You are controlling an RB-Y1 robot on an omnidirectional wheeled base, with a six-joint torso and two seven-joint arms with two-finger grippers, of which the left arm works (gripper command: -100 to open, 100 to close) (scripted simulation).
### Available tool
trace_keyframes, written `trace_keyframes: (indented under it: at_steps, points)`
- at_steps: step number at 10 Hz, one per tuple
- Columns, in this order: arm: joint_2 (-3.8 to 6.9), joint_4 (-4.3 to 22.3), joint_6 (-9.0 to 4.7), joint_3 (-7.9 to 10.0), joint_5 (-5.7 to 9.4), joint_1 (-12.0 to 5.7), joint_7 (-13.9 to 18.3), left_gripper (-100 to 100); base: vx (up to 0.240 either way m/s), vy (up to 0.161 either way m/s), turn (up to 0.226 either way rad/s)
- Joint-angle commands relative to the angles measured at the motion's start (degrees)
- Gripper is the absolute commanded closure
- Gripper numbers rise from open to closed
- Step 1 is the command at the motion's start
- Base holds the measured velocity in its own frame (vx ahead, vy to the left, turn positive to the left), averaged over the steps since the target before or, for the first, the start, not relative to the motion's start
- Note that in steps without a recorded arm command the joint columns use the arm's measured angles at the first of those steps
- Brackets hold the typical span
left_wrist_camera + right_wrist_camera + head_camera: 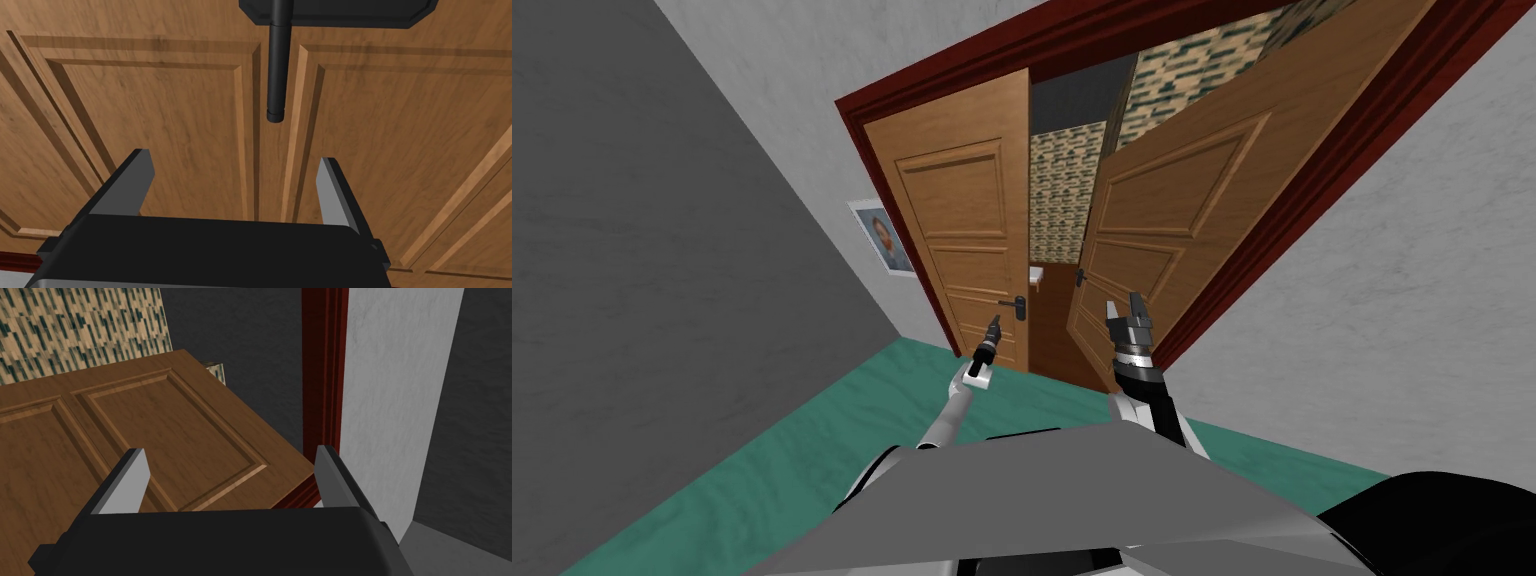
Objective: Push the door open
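Observation:
A wooden double door stands in a dark red frame point(932, 80). Its left leaf point(952, 220) sits in the frame, while the right leaf point(1182, 200) is swung partly inward. This leaves a gap onto a patterned tiled wall point(1060, 190). My left gripper point(994, 325) is open just short of the left leaf point(150, 100). The leaf's black lever handle point(276, 65) lies a little beyond the fingertips of the left gripper point(235, 156). My right gripper point(1124, 303) is open by the lower part of the right leaf point(150, 428). Nothing is between the fingers of the right gripper point(231, 450).
A grey wall point(632, 250) runs close on my left, with a small portrait point(884, 237) hung beside the door. White wall point(395, 388) flanks the red frame point(322, 388) on the right. The floor point(842, 440) is green. A small white object point(1036, 273) shows through the gap.

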Motion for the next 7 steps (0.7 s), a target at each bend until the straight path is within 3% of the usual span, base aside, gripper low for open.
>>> trace_keyframes:
  at_steps: [1, 4, 7]
  points:
    - [-0.49, 1.6, -0.04, 0.03, -0.25, -0.93, 0.2, -100, 0.060, 0.054, -0.046]
    - [-1.75, 5.2, 0.47, -0.20, -0.96, -3.19, 1.0, -100, 0.083, 0.074, -0.077]
    - [-2.44, 6.8, 0.70, -0.30, -1.29, -4.22, 1.3, -100, 0.055, 0.044, -0.029]
